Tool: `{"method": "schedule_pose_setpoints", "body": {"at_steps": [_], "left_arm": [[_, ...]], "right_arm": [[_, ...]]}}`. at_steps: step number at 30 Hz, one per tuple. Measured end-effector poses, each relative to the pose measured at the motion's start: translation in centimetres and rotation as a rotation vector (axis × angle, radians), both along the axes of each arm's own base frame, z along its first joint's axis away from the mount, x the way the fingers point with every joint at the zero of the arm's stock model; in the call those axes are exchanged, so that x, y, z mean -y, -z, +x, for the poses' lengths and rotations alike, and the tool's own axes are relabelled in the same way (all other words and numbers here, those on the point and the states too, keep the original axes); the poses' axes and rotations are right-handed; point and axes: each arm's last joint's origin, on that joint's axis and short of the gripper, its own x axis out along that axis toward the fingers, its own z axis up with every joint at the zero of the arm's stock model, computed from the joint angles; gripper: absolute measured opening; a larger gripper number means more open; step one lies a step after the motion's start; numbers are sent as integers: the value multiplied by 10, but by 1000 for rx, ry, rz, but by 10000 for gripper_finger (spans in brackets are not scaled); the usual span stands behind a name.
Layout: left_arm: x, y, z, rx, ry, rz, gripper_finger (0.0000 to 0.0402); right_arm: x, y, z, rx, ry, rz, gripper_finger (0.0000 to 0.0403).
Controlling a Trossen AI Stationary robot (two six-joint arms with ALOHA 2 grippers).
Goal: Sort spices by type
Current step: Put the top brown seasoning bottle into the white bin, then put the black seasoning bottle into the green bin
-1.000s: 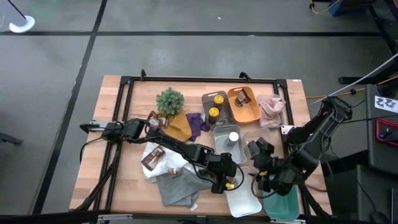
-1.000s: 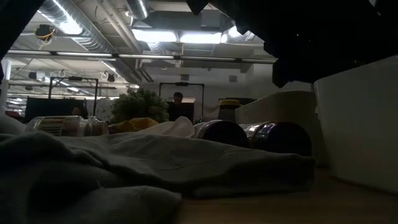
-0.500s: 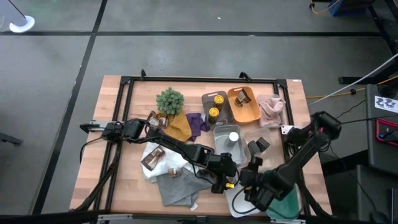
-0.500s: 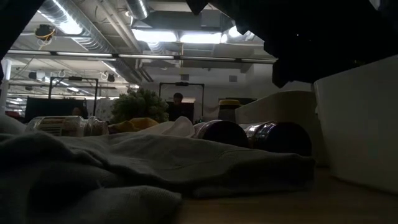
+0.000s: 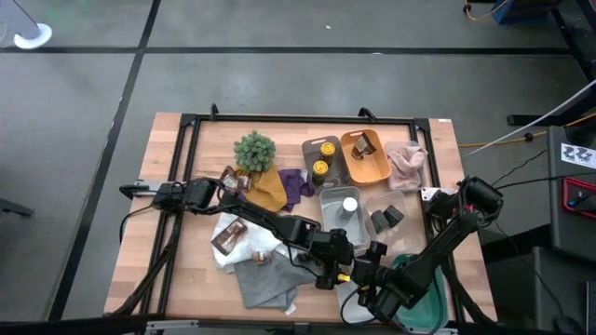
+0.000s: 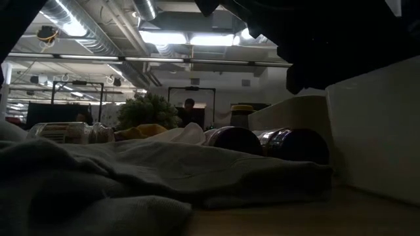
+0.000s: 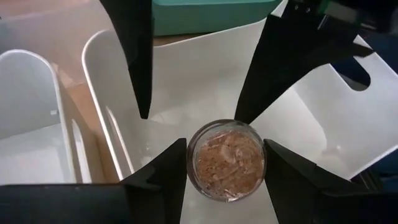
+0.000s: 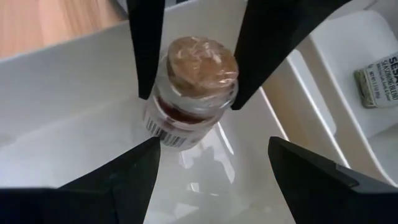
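Fingers of my left gripper [image 7: 225, 163] pinch a small bottle [image 7: 227, 158] of brown spice over the white tray [image 7: 186, 99], held there, I judge, for handing over or dropping in. My right gripper [image 8: 198, 109] faces it, spread wide around that bottle, not touching.

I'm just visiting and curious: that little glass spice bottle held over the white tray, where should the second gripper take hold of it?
Best at the free lower end of the spice bottle, near its barcode. The left gripper already clamps its body, so the open right gripper should probably close around the free end, crosswise to those fingers, over the white tray.
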Motion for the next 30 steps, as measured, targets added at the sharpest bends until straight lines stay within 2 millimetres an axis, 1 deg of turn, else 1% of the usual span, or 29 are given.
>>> {"method": "schedule_pose_setpoints", "body": {"at_steps": [19,27,30], "left_arm": [[8,-1,-3,37,83,76,168],[10,-1,-3,40,92,70,210],[10,-2,-3,41,93,70,218]], "right_arm": [[-1,1,1,11,1,2,298],[-1,0,3,32,5,6,298],[-2,0,3,32,5,7,298]]}}
